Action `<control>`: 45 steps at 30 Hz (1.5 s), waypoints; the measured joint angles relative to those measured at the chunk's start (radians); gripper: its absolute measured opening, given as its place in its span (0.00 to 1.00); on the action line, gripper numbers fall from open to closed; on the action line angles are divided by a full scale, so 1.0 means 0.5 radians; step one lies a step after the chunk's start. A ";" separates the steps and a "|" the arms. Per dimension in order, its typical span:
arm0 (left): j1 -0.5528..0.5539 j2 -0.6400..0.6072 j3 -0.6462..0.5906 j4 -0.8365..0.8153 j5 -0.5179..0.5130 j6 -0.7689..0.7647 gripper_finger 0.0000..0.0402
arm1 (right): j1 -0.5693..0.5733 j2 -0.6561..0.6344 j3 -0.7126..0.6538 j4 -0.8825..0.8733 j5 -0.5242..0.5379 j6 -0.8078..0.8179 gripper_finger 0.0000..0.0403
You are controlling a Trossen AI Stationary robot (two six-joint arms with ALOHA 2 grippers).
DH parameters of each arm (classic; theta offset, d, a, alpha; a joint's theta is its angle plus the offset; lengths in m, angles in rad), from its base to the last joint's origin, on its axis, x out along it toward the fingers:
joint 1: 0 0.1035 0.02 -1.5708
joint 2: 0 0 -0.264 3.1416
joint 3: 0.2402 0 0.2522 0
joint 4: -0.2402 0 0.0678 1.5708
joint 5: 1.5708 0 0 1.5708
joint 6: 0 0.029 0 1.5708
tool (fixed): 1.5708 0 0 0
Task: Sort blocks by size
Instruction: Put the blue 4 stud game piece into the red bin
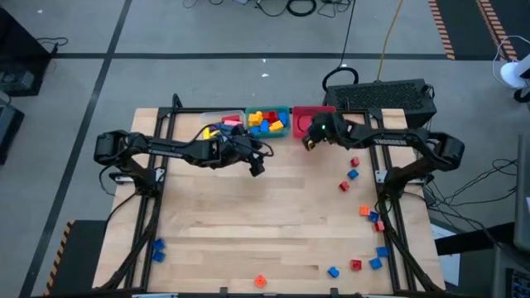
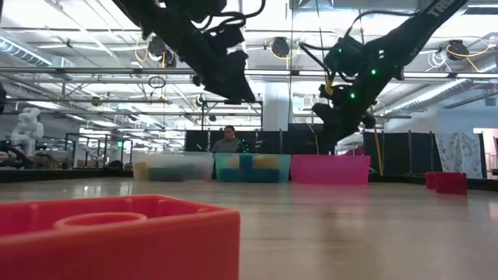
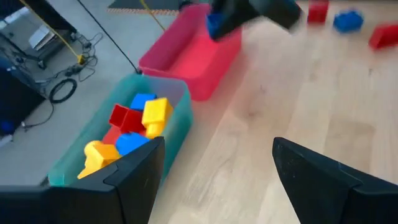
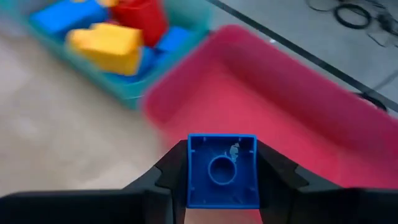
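Observation:
My right gripper [image 1: 311,139] is shut on a small blue cube [image 4: 222,169], raised above the near edge of the red bin [image 1: 308,121]; the bin shows below it in the right wrist view [image 4: 261,93]. My left gripper [image 1: 257,164] is open and empty, raised above the table near the teal bin [image 1: 269,122]. The teal bin holds several blue, red and yellow bricks [image 3: 134,127]. A clear bin [image 1: 219,124] at the left holds more blocks. Loose blocks [image 1: 352,174] lie on the right of the table. My right gripper pinches the blue cube by two opposite side walls [image 4: 189,171] between its two fingers. The cube's hollow underside faces the wrist camera. It is lifted clear, over the red bin's near wall.
Loose blocks lie along the table's right side [image 1: 368,213] and near edge [image 1: 333,271], an orange one [image 1: 260,281] and a blue one [image 1: 157,245] near the front. A red brick [image 2: 117,233] sits right before the low camera. A person [image 2: 227,140] shows behind the bins.

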 joint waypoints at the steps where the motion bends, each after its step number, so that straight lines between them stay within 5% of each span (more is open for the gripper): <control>1: 0.000 0.020 0.000 -0.005 0.007 0.030 0.74 | -0.046 0.010 0.000 0.001 -0.011 -0.007 0.30; 12: 0.002 0.188 0.000 -0.020 0.015 0.068 0.74 | -0.367 0.099 0.000 0.109 -0.107 -0.112 0.33; 27: 0.004 0.181 0.000 -0.004 -0.026 0.060 0.74 | -0.400 0.105 0.000 0.149 -0.126 -0.132 0.48; 45: 0.023 0.181 0.000 -0.013 -0.032 0.006 0.74 | 0.077 -0.344 0.000 0.052 -0.124 -0.128 0.46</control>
